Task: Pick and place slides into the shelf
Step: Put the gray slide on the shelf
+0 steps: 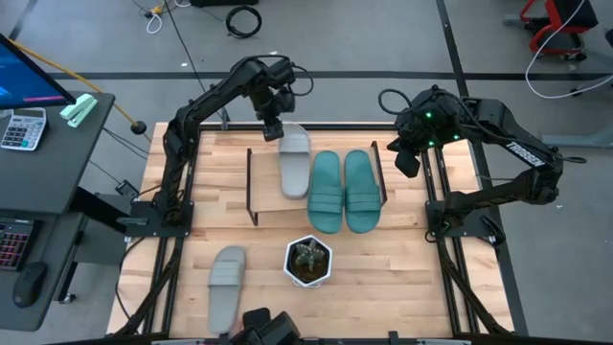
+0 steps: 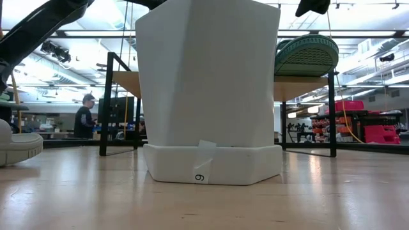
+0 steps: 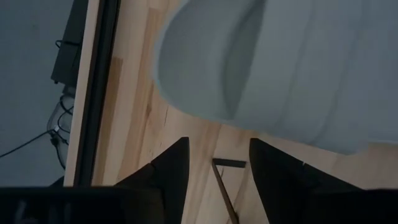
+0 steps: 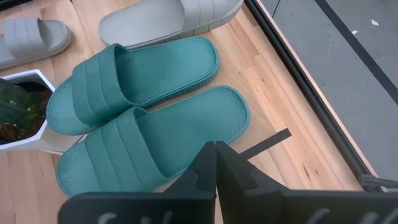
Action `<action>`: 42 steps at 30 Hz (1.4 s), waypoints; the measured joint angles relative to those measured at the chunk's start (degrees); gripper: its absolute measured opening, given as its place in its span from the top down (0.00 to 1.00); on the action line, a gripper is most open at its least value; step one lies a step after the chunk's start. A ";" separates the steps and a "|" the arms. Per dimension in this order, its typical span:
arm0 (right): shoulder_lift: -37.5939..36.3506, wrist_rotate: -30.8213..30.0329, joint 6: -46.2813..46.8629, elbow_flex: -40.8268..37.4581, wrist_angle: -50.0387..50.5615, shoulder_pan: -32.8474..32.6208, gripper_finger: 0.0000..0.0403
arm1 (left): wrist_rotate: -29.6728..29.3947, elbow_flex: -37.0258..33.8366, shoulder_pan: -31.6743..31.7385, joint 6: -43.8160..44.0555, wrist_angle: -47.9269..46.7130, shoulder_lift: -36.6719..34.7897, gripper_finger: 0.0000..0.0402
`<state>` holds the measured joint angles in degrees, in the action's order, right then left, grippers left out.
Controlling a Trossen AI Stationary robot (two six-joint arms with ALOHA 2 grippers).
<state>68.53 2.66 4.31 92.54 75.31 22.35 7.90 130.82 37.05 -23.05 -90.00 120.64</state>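
Observation:
The shelf (image 1: 263, 201) stands mid-table. On its board lie two teal slides (image 1: 326, 192) (image 1: 361, 190) side by side. Left of them lies one grey slide (image 1: 294, 163), its far end sticking out past the shelf's far edge. A second grey slide (image 1: 227, 285) lies on the table at the near left. My left gripper (image 1: 274, 131) hovers open beside the far end of the grey slide (image 3: 280, 68) on the shelf, pointing down, with nothing between its fingers. My right gripper (image 1: 407, 158) hangs shut above the table, right of the shelf, beside the teal slides (image 4: 137, 81).
A white hexagonal pot (image 1: 308, 261) with a plant stands on the table just in front of the shelf and fills the middle of the low view (image 2: 208, 96). The shelf's thin dark side frames (image 1: 251, 182) rise at both ends. A desk with a calculator (image 1: 24, 125) stands off the table's left.

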 joint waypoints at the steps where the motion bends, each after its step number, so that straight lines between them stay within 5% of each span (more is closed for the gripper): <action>1: 0.00 0.00 -0.03 0.01 0.02 -0.01 0.99 | -0.02 0.00 -0.11 0.00 0.00 -0.21 0.57; 33: -0.01 0.00 -0.99 0.00 0.04 0.00 0.98 | 0.31 0.00 -3.96 3.38 0.20 -0.77 0.57; 42: 0.00 0.00 -1.02 0.00 0.02 0.00 0.98 | 0.52 0.00 -5.18 4.42 7.58 -0.75 0.57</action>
<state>68.53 2.66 3.29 92.54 75.33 22.35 8.43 130.82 31.86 -18.63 -82.42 119.90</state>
